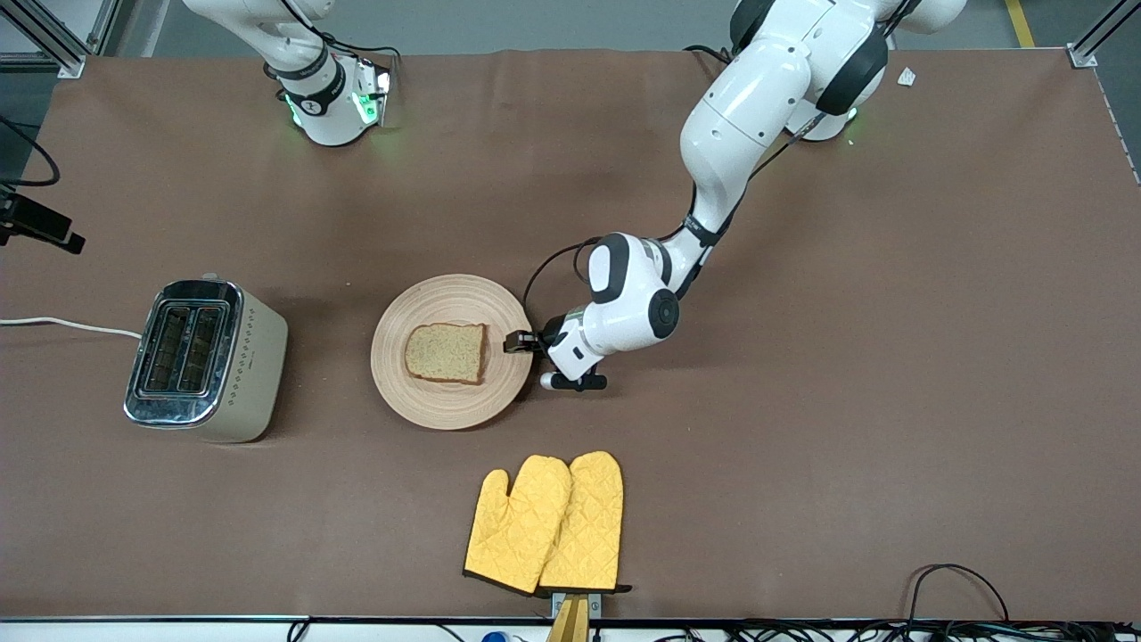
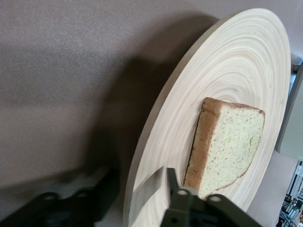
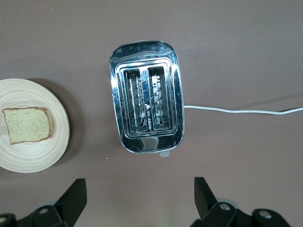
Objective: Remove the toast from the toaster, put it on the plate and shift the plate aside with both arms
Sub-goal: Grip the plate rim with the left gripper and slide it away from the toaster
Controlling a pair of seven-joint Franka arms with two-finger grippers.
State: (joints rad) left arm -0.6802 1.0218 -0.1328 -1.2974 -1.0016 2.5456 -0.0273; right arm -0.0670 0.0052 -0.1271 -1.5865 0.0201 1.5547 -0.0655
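Observation:
The toast [image 1: 446, 353] lies flat on the round light-wood plate [image 1: 446, 299] at the table's middle. My left gripper [image 1: 519, 342] is low at the plate's rim on the side toward the left arm's end. In the left wrist view the left gripper [image 2: 141, 176] is open and straddles the rim: one finger [image 2: 171, 182] is over the plate [image 2: 236, 61] close to the toast [image 2: 227, 142], the other is outside the rim. My right gripper [image 3: 138, 182] is open and empty, high over the table beside the toaster; its fingers show at the left edge of the front view.
A silver two-slot toaster [image 1: 201, 361] stands toward the right arm's end, its white cord [image 1: 62, 324] running off the table. Two yellow oven mitts [image 1: 548, 522] lie nearer the front camera than the plate. The toaster [image 3: 146, 109] has both slots empty.

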